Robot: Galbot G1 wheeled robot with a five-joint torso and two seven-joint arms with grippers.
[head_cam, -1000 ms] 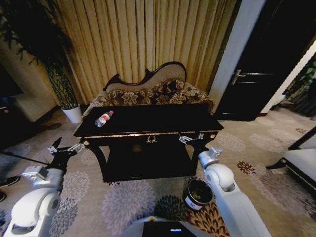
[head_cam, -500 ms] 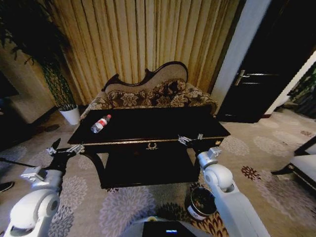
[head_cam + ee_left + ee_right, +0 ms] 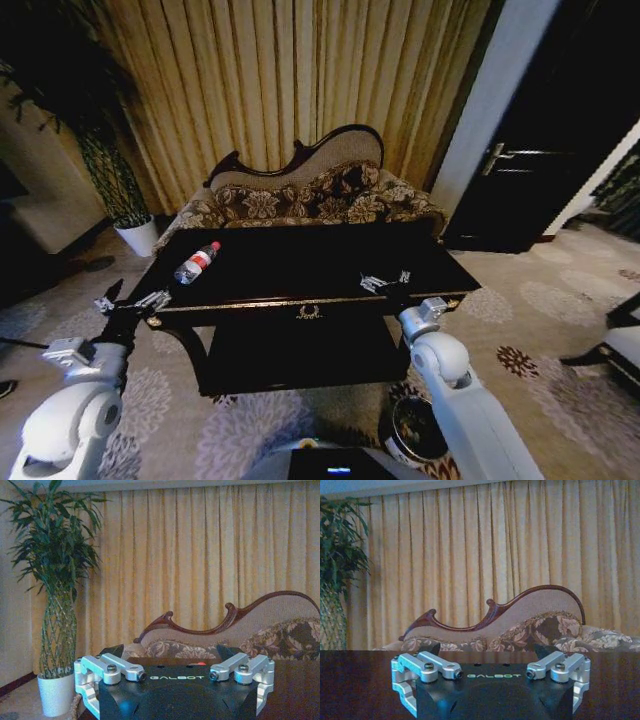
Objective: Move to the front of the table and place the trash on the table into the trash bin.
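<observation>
Silver-tipped grippers [image 3: 131, 300] [image 3: 385, 281] level, fingers apart

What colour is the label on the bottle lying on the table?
Red, on the clear bottle lying on the dark table; the head view shows it best.

— Arm housings? 
— White rounded shells on both arms, grey joint sections near the wrists.
— Gripper construction? 
— Left gripper [image 3: 174, 667] and right gripper [image 3: 491, 667]: black body marked GALBOT in pale lettering, silver metal linkage bars fastened with dark round screws, black finger tips.
</observation>
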